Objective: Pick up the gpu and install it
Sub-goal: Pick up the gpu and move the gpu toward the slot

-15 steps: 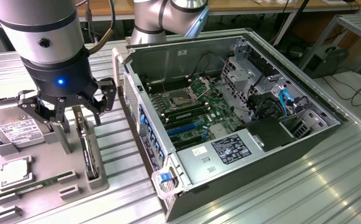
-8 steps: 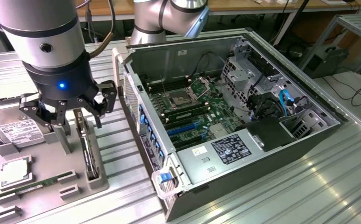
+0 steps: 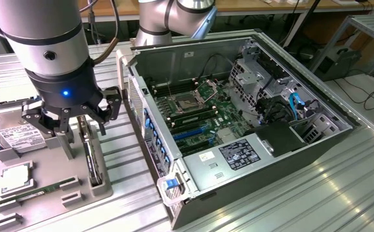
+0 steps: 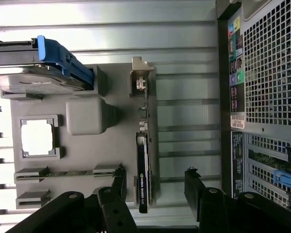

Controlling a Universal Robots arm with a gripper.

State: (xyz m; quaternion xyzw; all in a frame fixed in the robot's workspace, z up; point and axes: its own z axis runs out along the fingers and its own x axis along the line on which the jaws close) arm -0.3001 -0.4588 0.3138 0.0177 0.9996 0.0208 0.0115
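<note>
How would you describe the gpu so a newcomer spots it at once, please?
To the exterior view's left of the open black computer case sits a grey plastic parts tray. The gpu is the thin dark card standing on edge along the tray's side nearest the case, unlike the broad, white-labelled silver hard drive.

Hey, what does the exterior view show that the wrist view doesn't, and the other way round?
The exterior view adds the motherboard inside the open computer case, and the robot arm above the gripper. The wrist view adds the case's rear ports and perforated grille. Both share the gpu standing on edge in the gray holder, the hard drive, and the open gripper above the gpu, with a finger on either side and not touching it.
</note>
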